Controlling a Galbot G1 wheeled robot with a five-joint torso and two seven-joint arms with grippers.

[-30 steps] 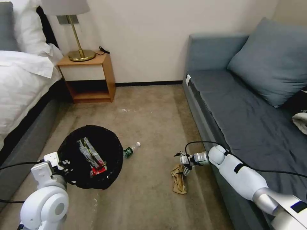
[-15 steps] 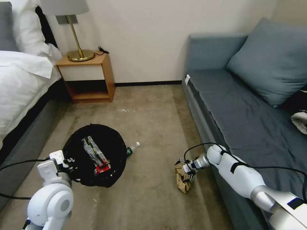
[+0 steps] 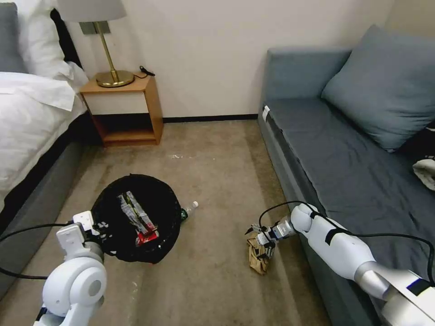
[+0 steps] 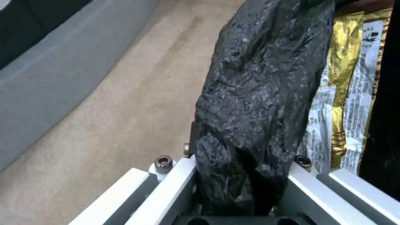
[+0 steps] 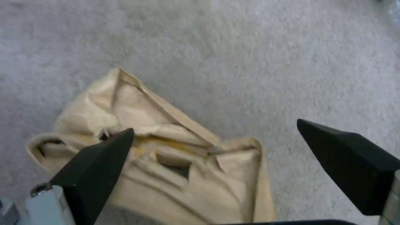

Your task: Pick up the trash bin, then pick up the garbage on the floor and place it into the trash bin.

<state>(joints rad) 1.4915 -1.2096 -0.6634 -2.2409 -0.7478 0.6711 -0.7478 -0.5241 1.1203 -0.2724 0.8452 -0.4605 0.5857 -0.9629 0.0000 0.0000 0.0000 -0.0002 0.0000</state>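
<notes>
Right gripper spread over the paper on the carpet, beside the sofa.
We note the left gripper pinching the bin rim, two wrappers inside; the bottle lies against the bin's right side.

- Bin: crinkly black plastic liner, faintly glossy, clamped in the left gripper.
- Wrapper: shiny gold-and-silver foil.
- Paper: matt tan, creased.
- Right gripper: matt black fingers, spread apart.
- Carpet: beige, short rough pile.
- Sofa: matt grey-blue cloth.
- Nightstand: smooth wood.
- Lamp: polished brass.
</notes>
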